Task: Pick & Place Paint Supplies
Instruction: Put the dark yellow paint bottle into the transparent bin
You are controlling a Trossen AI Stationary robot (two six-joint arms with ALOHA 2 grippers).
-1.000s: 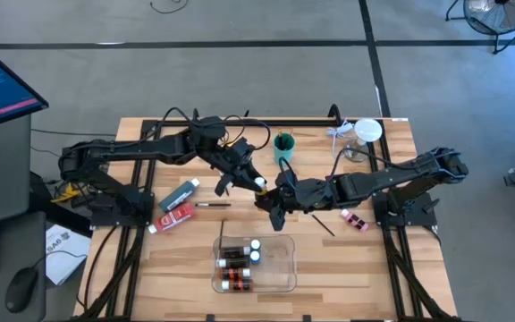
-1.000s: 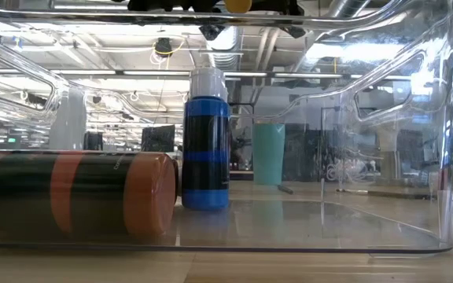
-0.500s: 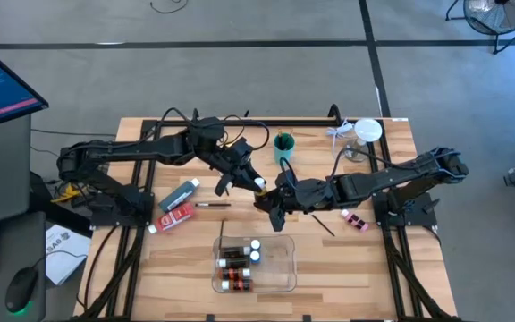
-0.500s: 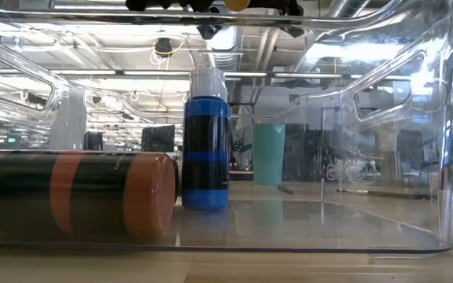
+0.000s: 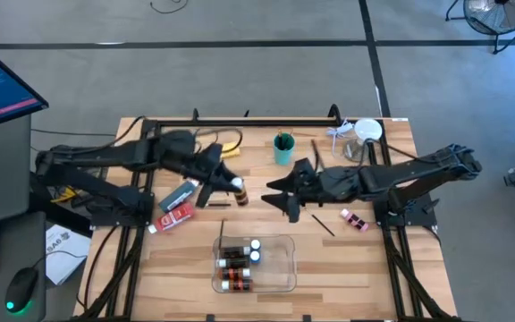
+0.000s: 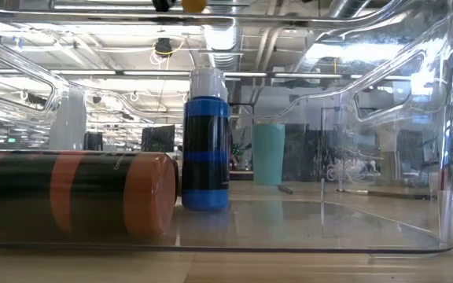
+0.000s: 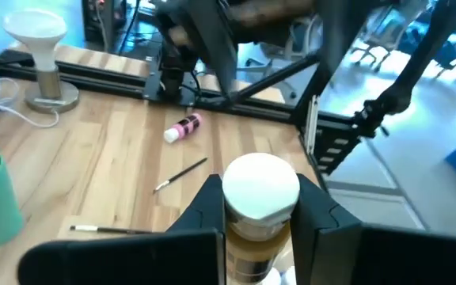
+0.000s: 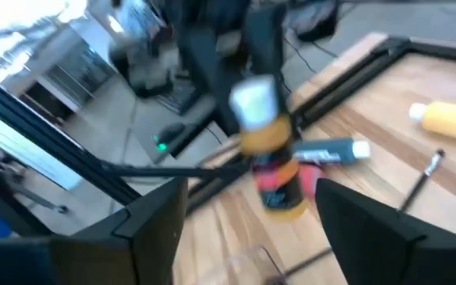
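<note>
One white-capped bottle sits clenched in the left hand; right hand released nearby.

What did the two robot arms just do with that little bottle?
The right gripper let go of the small bottle and backed off, fingers open. The left gripper kept the bottle clamped and carried it away toward its own side. The clear tray, its bottles and the teal cup stayed put.

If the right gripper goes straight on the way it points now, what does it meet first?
Probably the paint bottle held in the left gripper. The right gripper, jaws open, points straight at it; depth is unclear.
</note>
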